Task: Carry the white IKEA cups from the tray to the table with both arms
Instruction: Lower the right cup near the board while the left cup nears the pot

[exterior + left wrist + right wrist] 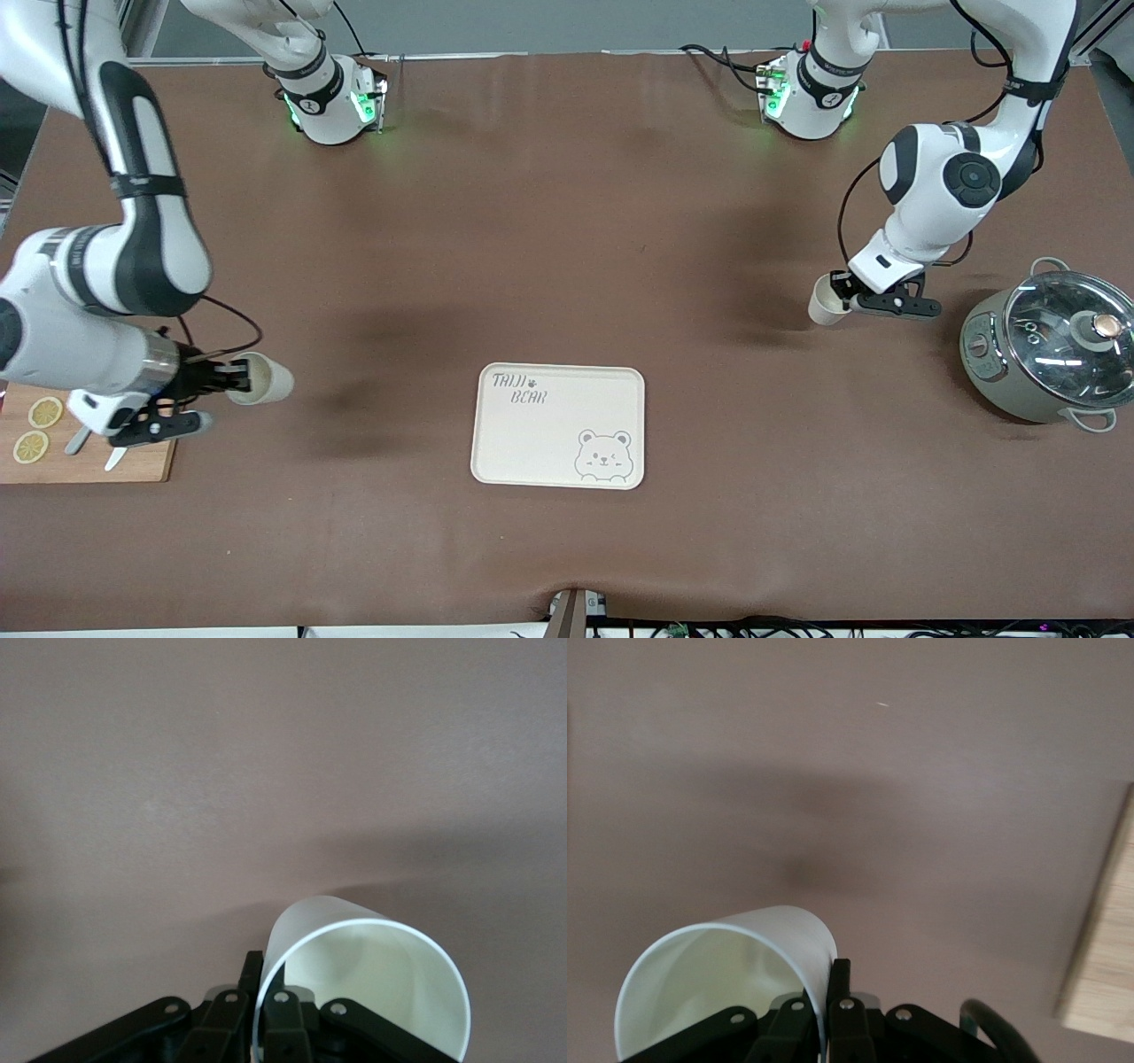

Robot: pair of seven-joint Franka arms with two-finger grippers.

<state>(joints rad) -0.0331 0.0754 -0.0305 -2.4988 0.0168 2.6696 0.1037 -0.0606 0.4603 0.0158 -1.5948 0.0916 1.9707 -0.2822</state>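
My left gripper [842,296] is shut on the rim wall of a white IKEA cup [827,302] and holds it tilted over the bare brown table, at the left arm's end. In the left wrist view the cup [372,979] shows its open mouth, one finger inside and one outside at the gripper [266,973]. My right gripper [236,378] is shut on the rim of the other white cup [267,379], which lies sideways in the air beside the cutting board. The right wrist view shows this cup [722,979] pinched in the gripper [829,981].
A cream bear-printed tray [532,434] lies at the table's middle, nearer the front camera than both cups. A lidded pot [1050,350] stands at the left arm's end. A wooden cutting board [133,461] with lemon slices [37,428] and a knife lies at the right arm's end.
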